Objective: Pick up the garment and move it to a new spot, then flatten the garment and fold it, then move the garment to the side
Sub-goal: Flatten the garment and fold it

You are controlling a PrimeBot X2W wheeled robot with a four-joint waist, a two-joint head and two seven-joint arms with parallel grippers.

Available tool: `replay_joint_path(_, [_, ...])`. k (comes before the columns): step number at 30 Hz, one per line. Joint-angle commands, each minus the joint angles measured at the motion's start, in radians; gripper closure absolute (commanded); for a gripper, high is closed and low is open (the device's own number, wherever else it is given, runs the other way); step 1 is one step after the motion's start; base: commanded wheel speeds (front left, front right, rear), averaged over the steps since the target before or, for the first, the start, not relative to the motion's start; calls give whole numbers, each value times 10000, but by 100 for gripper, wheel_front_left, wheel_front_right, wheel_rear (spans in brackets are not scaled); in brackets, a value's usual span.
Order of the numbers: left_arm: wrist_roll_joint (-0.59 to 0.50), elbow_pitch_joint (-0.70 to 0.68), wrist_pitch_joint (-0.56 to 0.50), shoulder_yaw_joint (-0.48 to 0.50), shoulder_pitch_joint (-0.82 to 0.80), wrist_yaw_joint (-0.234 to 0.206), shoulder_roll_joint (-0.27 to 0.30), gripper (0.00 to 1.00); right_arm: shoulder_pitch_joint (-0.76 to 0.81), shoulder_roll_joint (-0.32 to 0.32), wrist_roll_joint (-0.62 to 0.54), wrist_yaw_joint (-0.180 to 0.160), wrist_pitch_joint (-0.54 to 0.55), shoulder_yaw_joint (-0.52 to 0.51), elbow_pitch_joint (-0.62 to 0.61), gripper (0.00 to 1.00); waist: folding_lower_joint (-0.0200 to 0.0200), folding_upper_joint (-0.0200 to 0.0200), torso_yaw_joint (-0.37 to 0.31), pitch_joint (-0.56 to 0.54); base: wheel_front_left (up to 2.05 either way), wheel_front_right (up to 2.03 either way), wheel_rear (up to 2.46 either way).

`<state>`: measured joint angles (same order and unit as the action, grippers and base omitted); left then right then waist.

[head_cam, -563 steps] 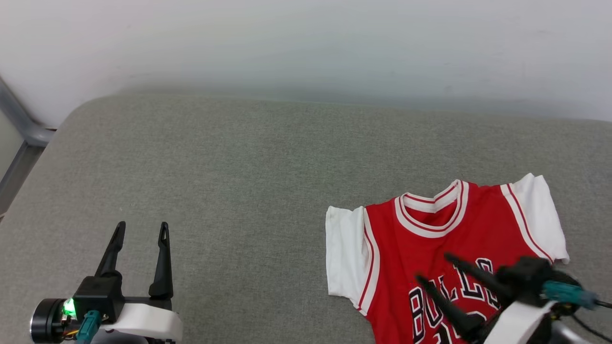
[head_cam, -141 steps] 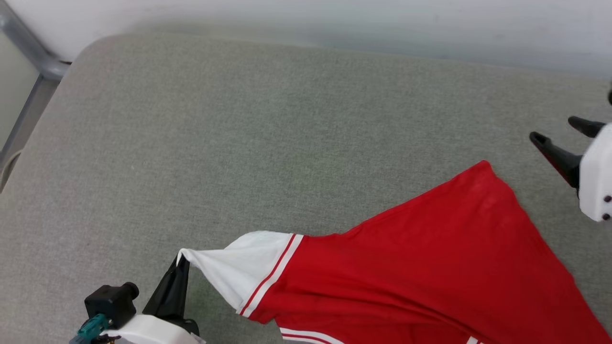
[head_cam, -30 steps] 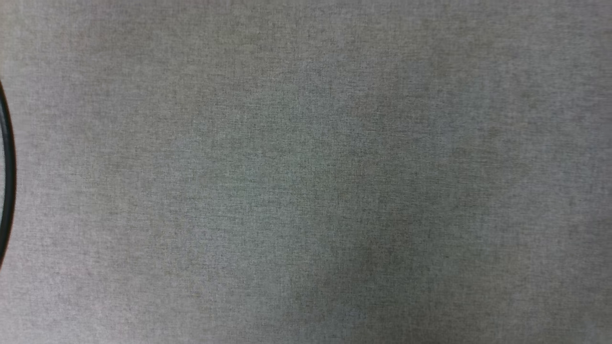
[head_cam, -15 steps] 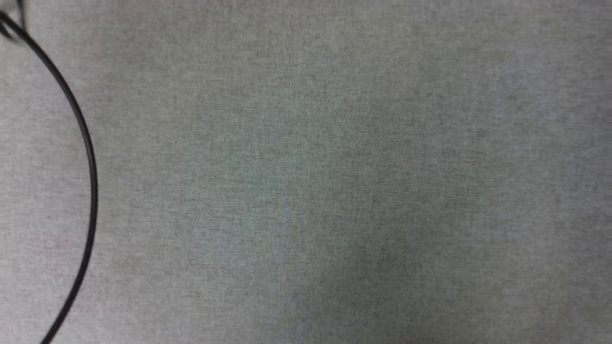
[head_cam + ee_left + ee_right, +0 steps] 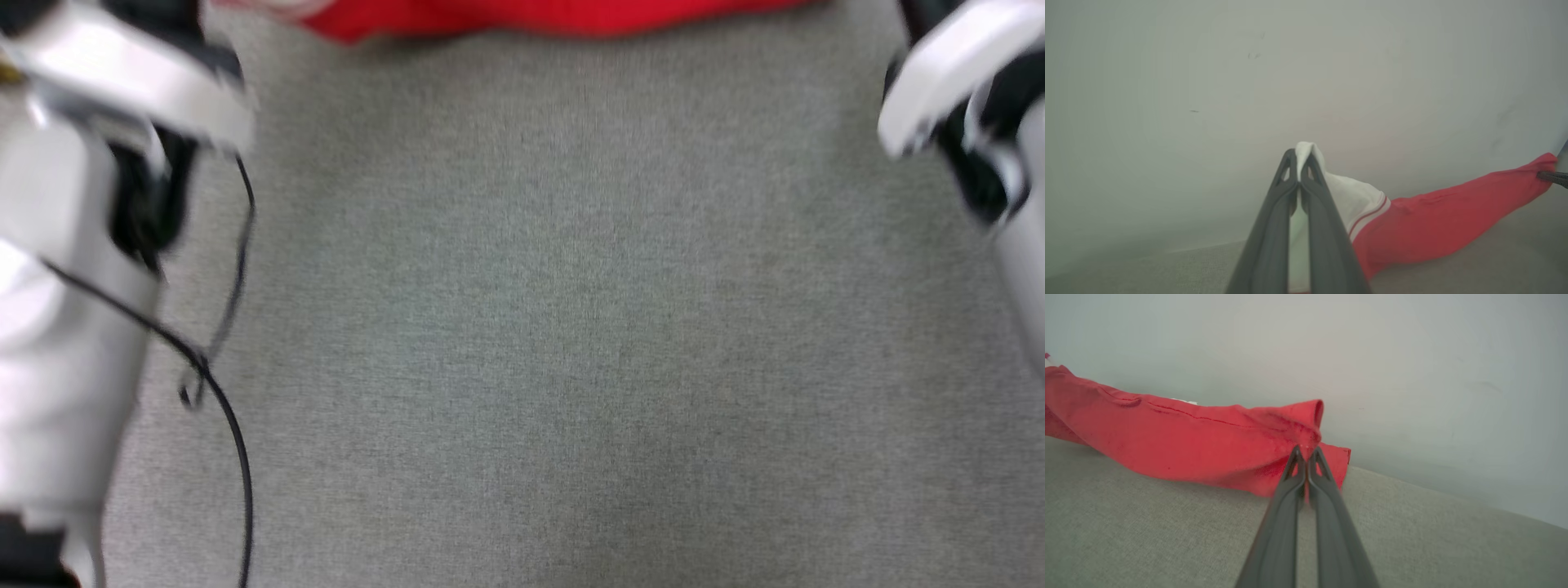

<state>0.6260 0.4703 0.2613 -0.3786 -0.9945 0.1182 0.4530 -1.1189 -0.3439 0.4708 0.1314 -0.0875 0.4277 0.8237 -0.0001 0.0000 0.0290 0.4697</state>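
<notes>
Gripping a red jersey shirt with white sleeves [image 5: 1167,445]: left claw [image 5: 1300,157] clenched on a white sleeve, right claw [image 5: 1306,451] on a red corner, over grey fabric surface [image 5: 571,327].

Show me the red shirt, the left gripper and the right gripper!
red jersey shirt [image 5: 1180,445], right wrist view, on its red body.
left gripper [image 5: 1299,161], left wrist view, midway between its fingertips, pinching white cloth.
right gripper [image 5: 1305,452], right wrist view, midway between its fingertips, pinching red cloth.
</notes>
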Motion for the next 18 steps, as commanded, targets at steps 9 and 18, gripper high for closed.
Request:
replay_joint_path(9, [-103,-1478,38,457,4281,-404,-140,100,3212,-841,1034,-16,303,929,-1265,100,1,0,95,-1842,0,0,0])
replay_joint_path(18, [214,-2173,34,423,7400,-714,-181,100,5536,-1371,1585,-14,715,1332,-2212,100,1,0,145,-3025,0,0,0])
